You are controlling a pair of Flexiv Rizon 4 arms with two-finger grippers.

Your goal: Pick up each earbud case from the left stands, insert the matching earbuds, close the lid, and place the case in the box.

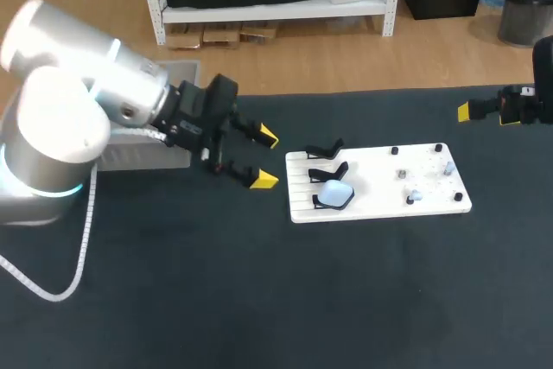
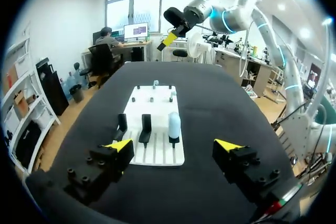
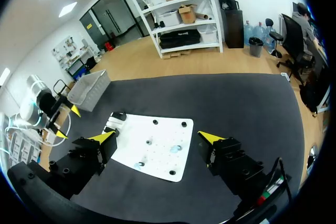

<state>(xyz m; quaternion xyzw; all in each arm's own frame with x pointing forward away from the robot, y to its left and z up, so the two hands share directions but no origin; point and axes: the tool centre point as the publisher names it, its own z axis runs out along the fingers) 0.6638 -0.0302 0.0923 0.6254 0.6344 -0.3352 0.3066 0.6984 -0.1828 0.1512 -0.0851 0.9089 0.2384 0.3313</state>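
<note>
A white board (image 1: 380, 205) lies mid-table with black stands along its left end. A light blue earbud case (image 1: 333, 194) sits on the nearest stand; the two stands behind it (image 1: 326, 150) are bare. Small earbuds (image 1: 415, 196) lie scattered on the board's right half. My left gripper (image 1: 257, 158) hovers open just left of the board. In the left wrist view the case (image 2: 174, 125) stands ahead of the open left gripper (image 2: 174, 146), nothing between its fingers. My right gripper (image 1: 482, 114) hangs open off the board's far right corner. The open right gripper (image 3: 157, 137) looks down on the board (image 3: 163, 129).
A pale mesh box (image 1: 143, 153) stands behind my left arm at the table's back left, also seen as the box (image 3: 88, 90) in the right wrist view. Black pegs (image 1: 439, 148) stick up at the board's corners. The dark table top (image 1: 276, 300) stretches in front.
</note>
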